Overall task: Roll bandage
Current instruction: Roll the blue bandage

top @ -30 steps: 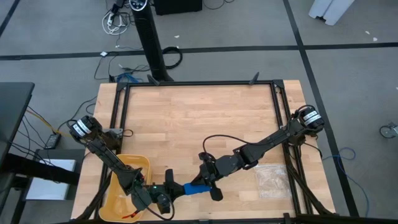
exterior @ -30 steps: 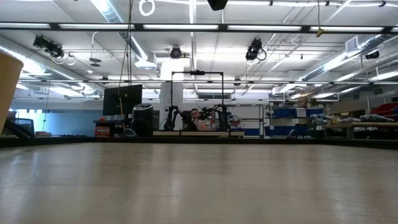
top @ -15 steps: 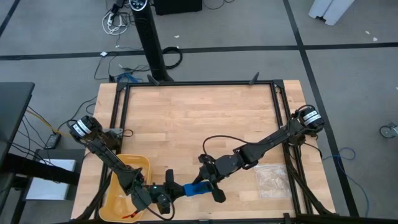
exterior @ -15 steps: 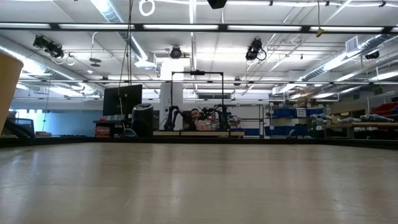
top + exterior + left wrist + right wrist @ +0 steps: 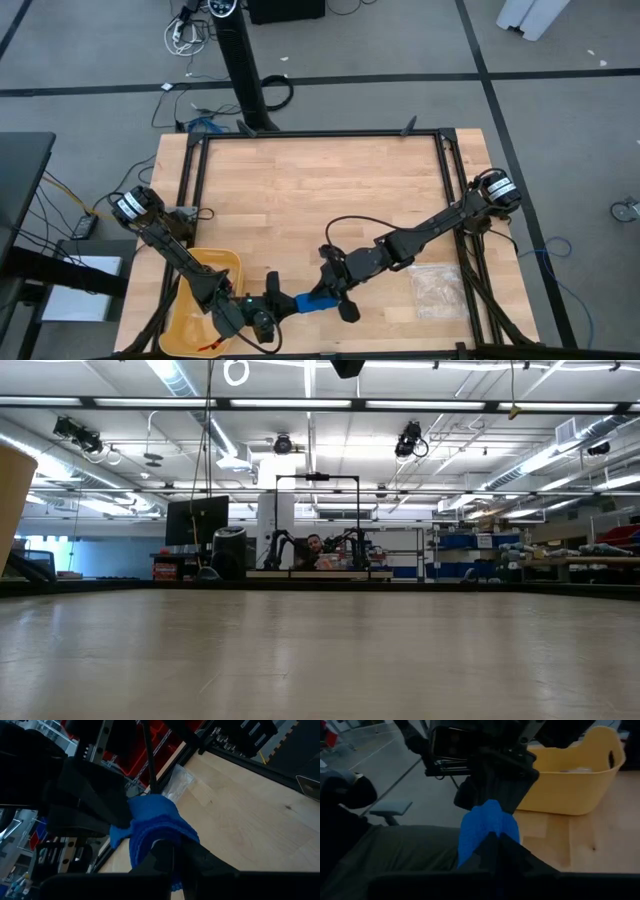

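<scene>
The bright blue bandage is a short bunched band near the table's near edge, spanning the gap between my two grippers. My left gripper comes at it from the table's left and is shut on its left end. My right gripper comes from the right and is shut on its right end. The bandage also shows in the left wrist view and in the right wrist view, with the other gripper just behind it each time. The low view shows neither the arms nor the bandage. My left gripper pinches the bandage's left end between its two shut fingers, coming nearly level from the table's left. The bunched fabric stands out beyond the fingertips toward the right gripper. It looks held above the wood. My right gripper pinches the bandage's right end between its two shut fingers, coming from the table's right and slanting toward the near edge. Several bunched layers bulge out past the fingertips toward the left gripper.
A yellow basket stands at the near left corner, under the left arm, and shows in the right wrist view. A clear plastic bag lies at the near right. The far half of the wooden table is bare.
</scene>
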